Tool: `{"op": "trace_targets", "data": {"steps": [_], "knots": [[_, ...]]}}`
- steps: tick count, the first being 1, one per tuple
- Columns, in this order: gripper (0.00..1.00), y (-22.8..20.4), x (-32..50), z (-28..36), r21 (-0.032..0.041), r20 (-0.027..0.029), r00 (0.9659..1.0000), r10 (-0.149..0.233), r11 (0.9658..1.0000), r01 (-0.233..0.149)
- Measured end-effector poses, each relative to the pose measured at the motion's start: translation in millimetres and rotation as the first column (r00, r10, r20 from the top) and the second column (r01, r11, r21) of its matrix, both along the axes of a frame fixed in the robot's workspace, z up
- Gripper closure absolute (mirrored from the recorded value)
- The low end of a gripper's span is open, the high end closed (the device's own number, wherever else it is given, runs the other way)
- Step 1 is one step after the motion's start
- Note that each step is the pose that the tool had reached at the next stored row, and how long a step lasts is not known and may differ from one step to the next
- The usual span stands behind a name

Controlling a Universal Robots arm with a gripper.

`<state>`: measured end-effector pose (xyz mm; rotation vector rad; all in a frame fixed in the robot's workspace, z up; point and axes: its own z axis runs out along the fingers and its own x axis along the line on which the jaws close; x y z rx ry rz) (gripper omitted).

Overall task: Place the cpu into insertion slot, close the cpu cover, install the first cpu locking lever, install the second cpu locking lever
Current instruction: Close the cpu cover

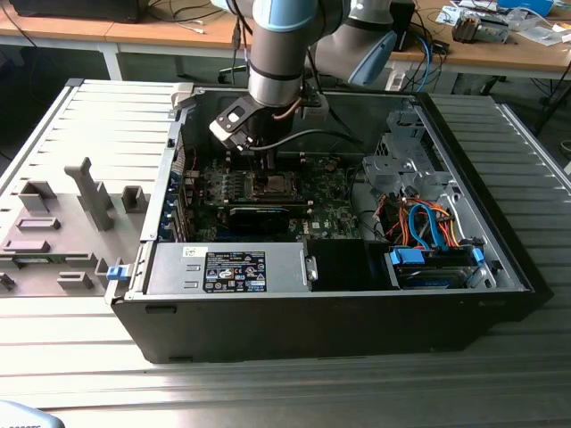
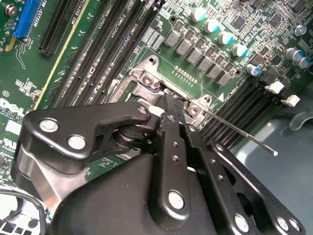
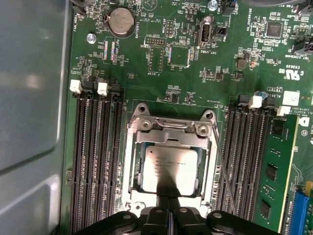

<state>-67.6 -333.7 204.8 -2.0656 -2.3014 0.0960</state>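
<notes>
Shows the cpu seated in the insertion slot on the green board, with the cpu cover lying flat around it. Finds the fingers pressed together on nothing, tips at the cover's edge.

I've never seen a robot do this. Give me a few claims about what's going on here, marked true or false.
1. The cpu sits in the insertion slot. True.
2. The end effector hovers outside the computer case. False: it is inside the open computer case, at the cpu's edge, with its fingers shut.
3. The circuit board is red. False: the circuit board is green.
4. A thin metal lever sticks out beside the socket. True.
</notes>
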Motion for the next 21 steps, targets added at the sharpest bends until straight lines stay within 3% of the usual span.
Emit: {"op": "trace_targets", "data": {"steps": [3, 5, 8, 11, 12, 16, 21], "knots": [[0.89, 0.1, 0.6, -2.1, 0.0006, 0.0001, 1.0, 0.0, 1.0, 0.0], [0.89, 0.1, 5.5, -2.1, 0.0005, 0.0001, 1.0, 0.0, 1.0, 0.0], [0.89, 0.1, 19.4, -2.0, 0.0008, -0.0069, 1.0, 0.0, 1.0, 0.0], [0.89, 0.3, 26.0, 0.2, 0.0025, -0.0108, 0.9999, 0.0, 1.0, 0.0], [0.89, 0.4, 26.5, 2.1, 0.0027, -0.0115, 0.9999, 0.0, 1.0, 0.0], [0.89, 0.1, 27.2, 20.0, 0.0006, -0.0144, 0.9999, 0.0, 1.0, 0.0], [0.89, 0.0, 27.3, 33.3, 0.0032, -0.0145, 0.9999, 0.0, 1.0, 0.0]]}}
